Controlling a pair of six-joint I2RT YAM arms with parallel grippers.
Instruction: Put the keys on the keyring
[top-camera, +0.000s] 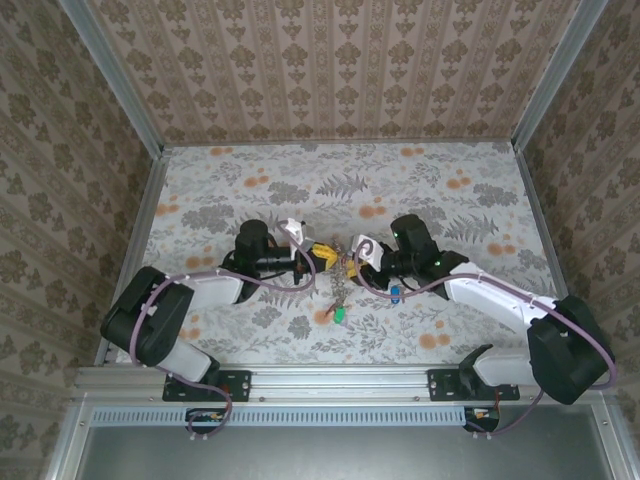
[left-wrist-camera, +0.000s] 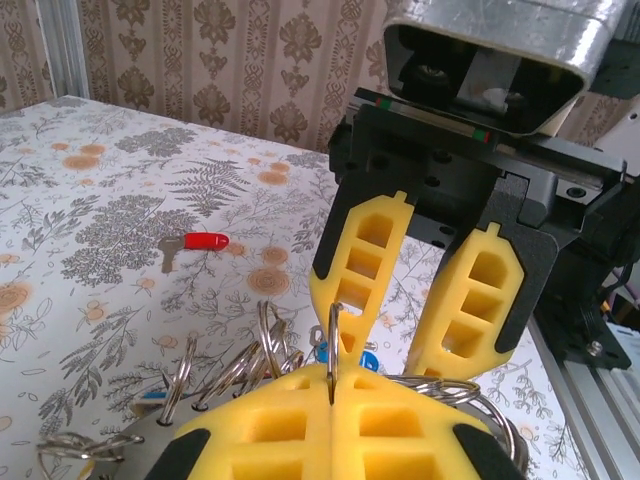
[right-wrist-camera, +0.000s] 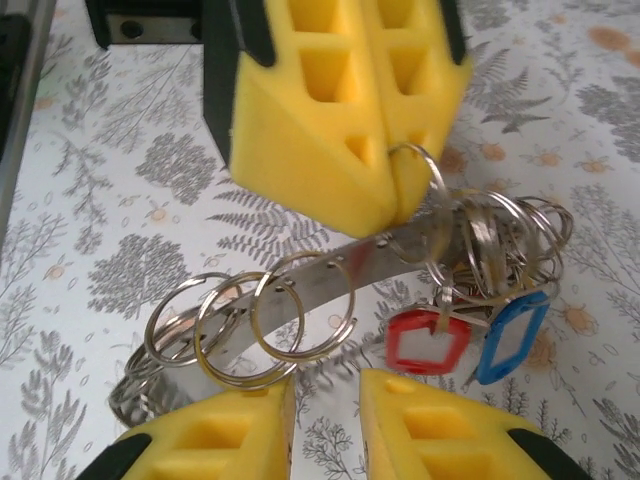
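The keyring (right-wrist-camera: 330, 265) is a curved metal strip strung with several split rings. It hangs between the two grippers (top-camera: 343, 268), with red (right-wrist-camera: 425, 340) and blue (right-wrist-camera: 510, 335) tags dangling from it. My left gripper (left-wrist-camera: 331, 385) is shut on one thin ring of it (left-wrist-camera: 331, 340), and its closed fingers (right-wrist-camera: 330, 110) face the right wrist camera. My right gripper (right-wrist-camera: 325, 420) stands open just short of the strip, nothing between its fingers (left-wrist-camera: 365, 250). One key with a red tag (left-wrist-camera: 195, 243) lies loose on the table beyond them.
Green and red tags (top-camera: 336, 314) hang or lie below the keyring near the front. A small blue tag (top-camera: 396, 293) lies beside the right arm. Patterned walls enclose the floral table (top-camera: 250, 180), and a metal rail (top-camera: 340, 383) runs along its near edge.
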